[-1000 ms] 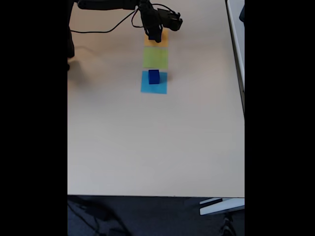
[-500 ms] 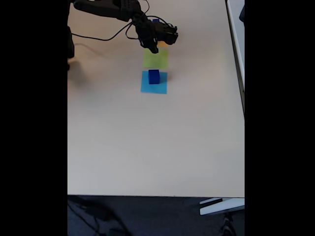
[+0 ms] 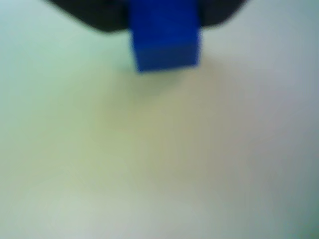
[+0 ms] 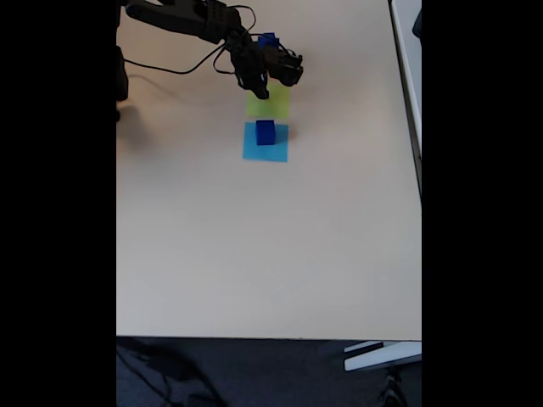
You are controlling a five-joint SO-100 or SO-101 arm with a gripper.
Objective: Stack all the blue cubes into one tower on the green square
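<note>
Over the past second the arm had swung from the orange square toward the flat yellow-green paper square (image 4: 267, 103), its fingers (image 3: 164, 37) clamped on a dark blue solid cube (image 3: 164, 40) held above it, ready for placement.

Nothing readable here, honestly. No text, labels, brand marks or numbers on the cubes, the coloured squares, the arm or the table, and the wrist view is too blurry to show any print anyway.
</note>
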